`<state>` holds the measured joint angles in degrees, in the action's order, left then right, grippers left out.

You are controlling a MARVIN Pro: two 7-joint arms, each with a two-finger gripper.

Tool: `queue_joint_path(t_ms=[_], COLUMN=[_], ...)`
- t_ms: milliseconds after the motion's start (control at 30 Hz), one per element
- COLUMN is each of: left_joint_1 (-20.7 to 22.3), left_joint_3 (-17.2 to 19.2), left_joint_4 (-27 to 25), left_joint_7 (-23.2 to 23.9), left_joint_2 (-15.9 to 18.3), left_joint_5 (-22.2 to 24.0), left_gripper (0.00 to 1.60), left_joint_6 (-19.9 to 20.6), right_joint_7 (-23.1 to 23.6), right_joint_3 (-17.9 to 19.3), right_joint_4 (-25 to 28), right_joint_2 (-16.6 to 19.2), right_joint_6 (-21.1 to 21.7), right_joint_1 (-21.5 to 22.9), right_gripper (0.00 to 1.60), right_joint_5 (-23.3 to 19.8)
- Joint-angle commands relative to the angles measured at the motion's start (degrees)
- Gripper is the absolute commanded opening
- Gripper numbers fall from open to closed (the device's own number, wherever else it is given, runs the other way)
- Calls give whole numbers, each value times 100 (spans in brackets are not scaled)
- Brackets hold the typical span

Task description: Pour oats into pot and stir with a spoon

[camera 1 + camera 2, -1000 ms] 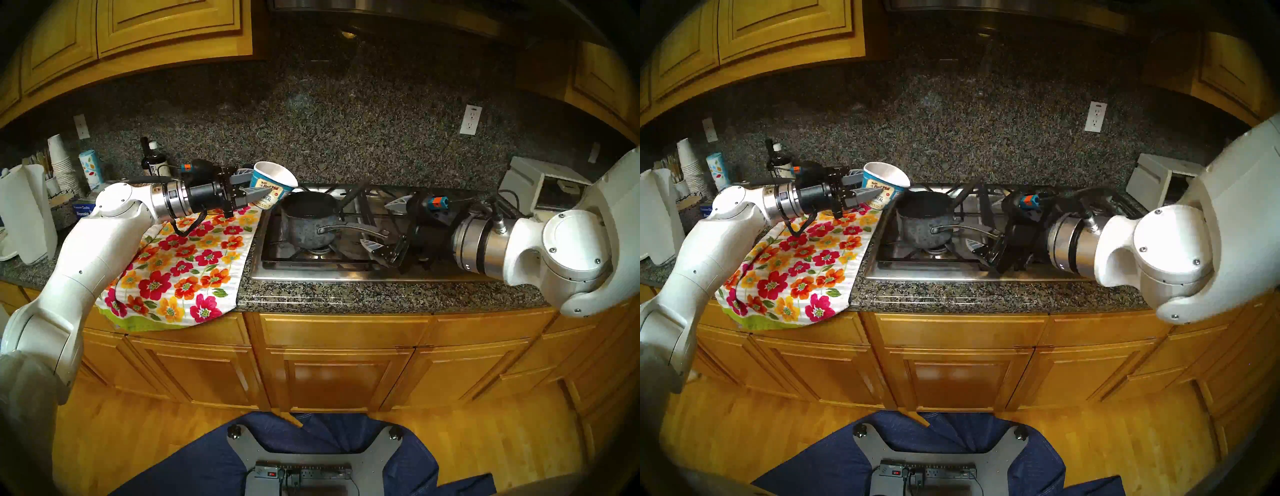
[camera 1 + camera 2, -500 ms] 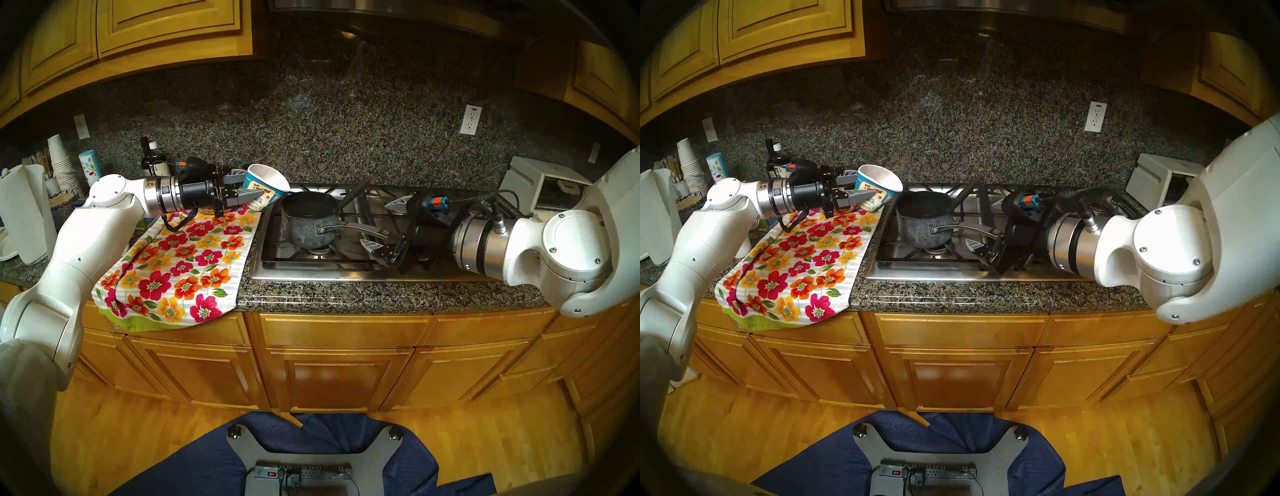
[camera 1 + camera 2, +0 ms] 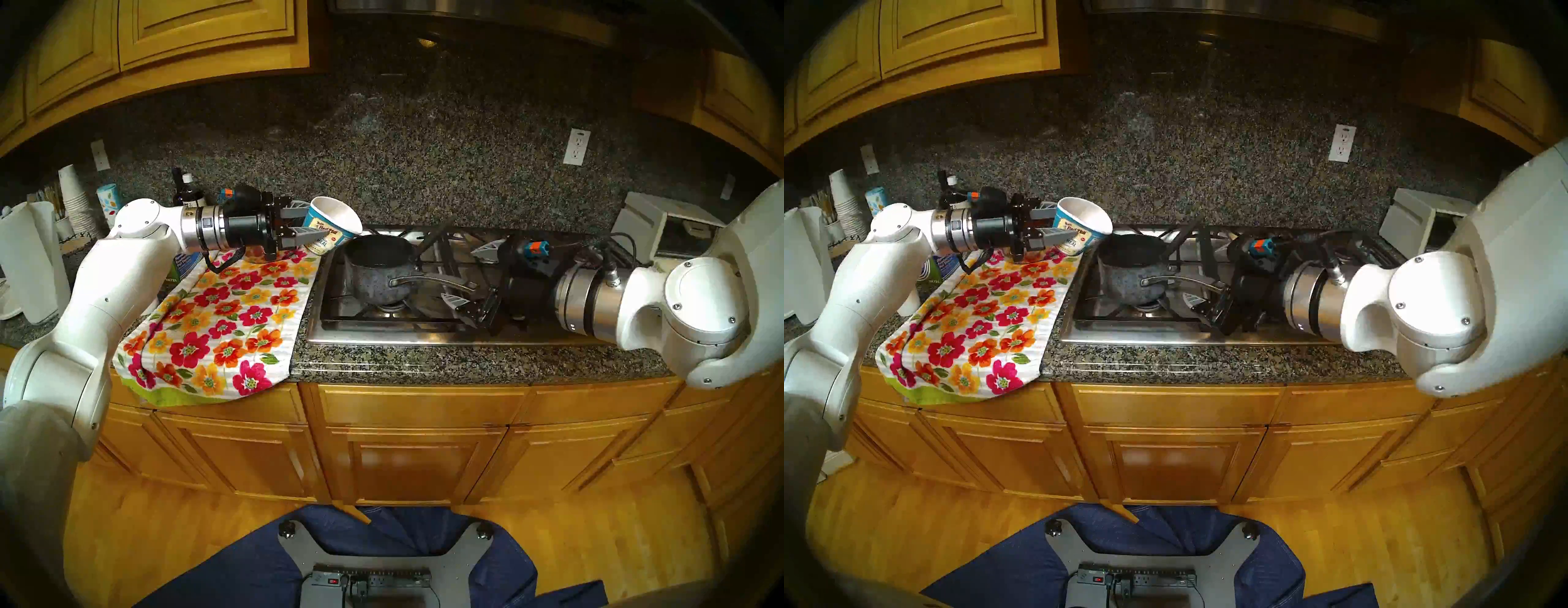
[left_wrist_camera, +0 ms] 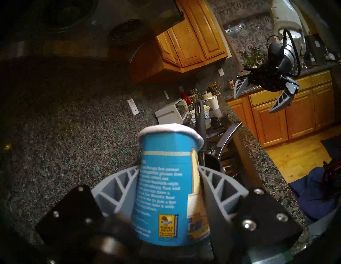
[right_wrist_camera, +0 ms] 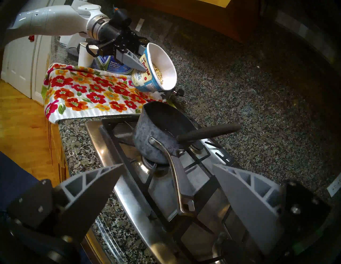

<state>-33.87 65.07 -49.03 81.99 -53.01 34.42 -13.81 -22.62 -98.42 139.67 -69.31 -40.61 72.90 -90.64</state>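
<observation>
The stove (image 3: 424, 335) is a steel gas cooktop set into the granite counter (image 3: 466, 361), and I take it as the landmark. Left of the stove, a flowered towel (image 3: 220, 322) covers the counter and hangs over its front edge. Above the right part of the stove hangs the right gripper (image 3: 473, 274); its jaws stand wide apart with nothing between them, one finger on each side of the tip of the pot's handle, not touching it.

On the stove's left burner stands the pot (image 3: 379, 271), upright, dark inside, with its curved handle pointing to the right. The spoon (image 3: 437, 233) leans inside the pot, its black handle rising over the rim toward the back right of the stove.

At the stove's left edge the left gripper (image 3: 316, 225) is clamped on the oatmeal cup (image 3: 333, 227), one finger on each side of the blue wall. The cup is tilted, with its mouth turned toward the pot and higher than the pot's rim. In the right wrist view the oats (image 5: 157, 73) lie in the cup's lower part, not past its lip.
</observation>
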Motion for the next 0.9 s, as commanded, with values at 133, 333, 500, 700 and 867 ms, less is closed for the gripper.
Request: queue_joint_path(t_ms=[133,333,500,700,867], left_joint_1=[775,899,1120,1336,1456], left_joint_3=[56,98,2,-115,-221], left_joint_4=[349,527,748,979,1098], left_joint_7=[301,301,301,301,301], left_joint_2=[-239,-278,-304,-331,-326], left_joint_5=[-74,-196,-280,-403,-467], left_gripper=[60,60,58,56,56], left_joint_6=[-71,-113,-174,-255,-311], right_joint_7=[-21,-21,-21,-21,-21], right_joint_3=[12,12,13,13,13], right_joint_4=[-49,-49,-50,-50,-50], right_joint_2=[0,0,0,0,0], right_joint_6=[-17,-17,-17,-17,-17], right_joint_1=[90,89,87,86,86], right_gripper=[160,160,160,160,160], right_joint_5=[-2,-2,-2,-2,-2])
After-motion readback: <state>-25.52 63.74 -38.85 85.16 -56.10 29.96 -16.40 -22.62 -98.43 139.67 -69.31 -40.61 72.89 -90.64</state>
